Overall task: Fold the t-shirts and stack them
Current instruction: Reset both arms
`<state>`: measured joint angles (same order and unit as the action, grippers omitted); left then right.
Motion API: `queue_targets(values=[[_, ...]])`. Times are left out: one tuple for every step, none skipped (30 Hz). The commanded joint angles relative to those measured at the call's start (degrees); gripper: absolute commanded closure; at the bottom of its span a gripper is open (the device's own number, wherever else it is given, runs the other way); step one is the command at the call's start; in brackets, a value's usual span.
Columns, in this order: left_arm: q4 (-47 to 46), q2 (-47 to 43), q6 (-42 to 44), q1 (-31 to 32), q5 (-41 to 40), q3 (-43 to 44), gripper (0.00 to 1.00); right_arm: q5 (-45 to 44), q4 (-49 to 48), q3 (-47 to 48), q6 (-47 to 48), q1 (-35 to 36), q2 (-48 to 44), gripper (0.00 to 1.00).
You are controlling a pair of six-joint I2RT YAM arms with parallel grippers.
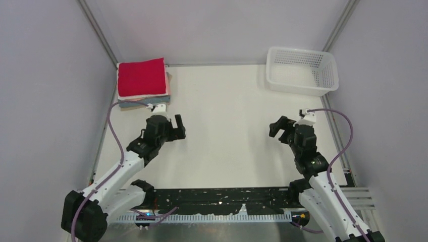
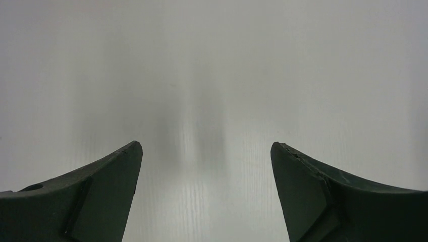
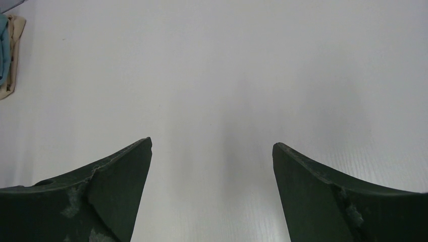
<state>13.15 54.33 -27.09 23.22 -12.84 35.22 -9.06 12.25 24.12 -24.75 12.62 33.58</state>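
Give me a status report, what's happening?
Left gripper open, empty. Right gripper open, empty. T-shirts stacked, red on top, far left corner. Nothing in the way.

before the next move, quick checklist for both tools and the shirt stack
1. Left tool open with nothing between its fingers: ok.
2. Right tool open with nothing between its fingers: ok.
3. Red t-shirt folded and lying on top of the stack in the far left corner: ok.
4. Every lower shirt neatly folded: cannot tell, only their edges show under the red one.
5. No shirt waiting in the basket: ok, none visible from above.
6. No loose shirt on the table between the arms: ok.
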Motion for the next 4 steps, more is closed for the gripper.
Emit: queue_targets(values=[[-6.5, -5.2, -0.1, 4.4, 0.5, -1.5, 0.0, -1.5, -2.8, -1.2, -0.6, -0.1, -0.5, 0.06], [-6.9, -5.9, 0.4, 4.7, 1.3, -1.9, 0.0, -1.6, -2.9, -1.3, -0.6, -0.1, -0.2, 0.06], [-7.3, -6.4, 0.8, 4.9, 1.7, -2.3, 0.0, -1.9, -2.8, -1.3, -0.6, -0.1, 0.3, 0.06], [-7.4, -6.5, 1.2, 4.9, 1.6, -2.5, 0.0, -2.2, -2.7, -1.2, -0.9, -0.1, 0.4, 0.06]])
